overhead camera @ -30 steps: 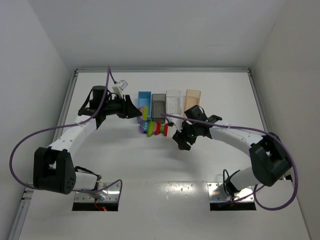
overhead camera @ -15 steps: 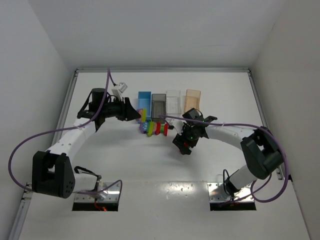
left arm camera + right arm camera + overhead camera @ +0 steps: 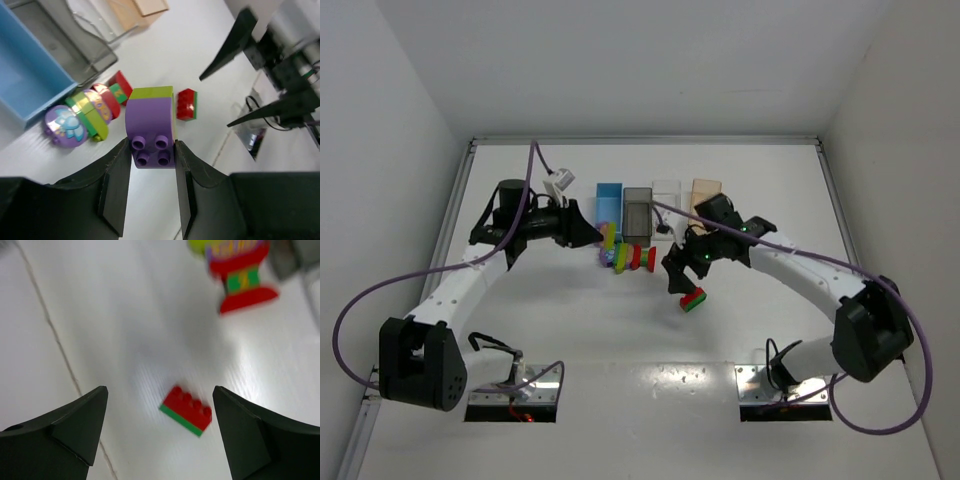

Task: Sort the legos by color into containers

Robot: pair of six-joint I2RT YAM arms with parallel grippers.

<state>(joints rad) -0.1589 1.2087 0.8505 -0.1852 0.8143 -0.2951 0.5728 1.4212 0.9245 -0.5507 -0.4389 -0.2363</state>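
My left gripper [image 3: 596, 233] is shut on a purple brick with a lime-yellow layer [image 3: 150, 125], held above the table beside the blue bin [image 3: 609, 203]. In the left wrist view the gripper [image 3: 151, 162] clamps the brick's sides. My right gripper [image 3: 678, 272] is open and empty, its fingers wide apart above a red brick with a green layer [image 3: 693, 298] lying on the table. That brick also shows between the open fingers of the right gripper [image 3: 159, 397] in the right wrist view [image 3: 186, 410]. A multicoloured lego stack [image 3: 631, 258] lies in front of the bins.
The dark grey bin [image 3: 637, 212], clear bin [image 3: 666, 203] and pale orange bin [image 3: 705, 194] stand in a row to the right of the blue one. The lego stack [image 3: 85, 116] lies below my left gripper and the red-green brick [image 3: 187, 105] below my right one. A purple cable runs over the bins.
My right gripper has opened and pulled back from the table, leaving the red-green brick lying there. My left gripper has shifted slightly with the purple brick still held.
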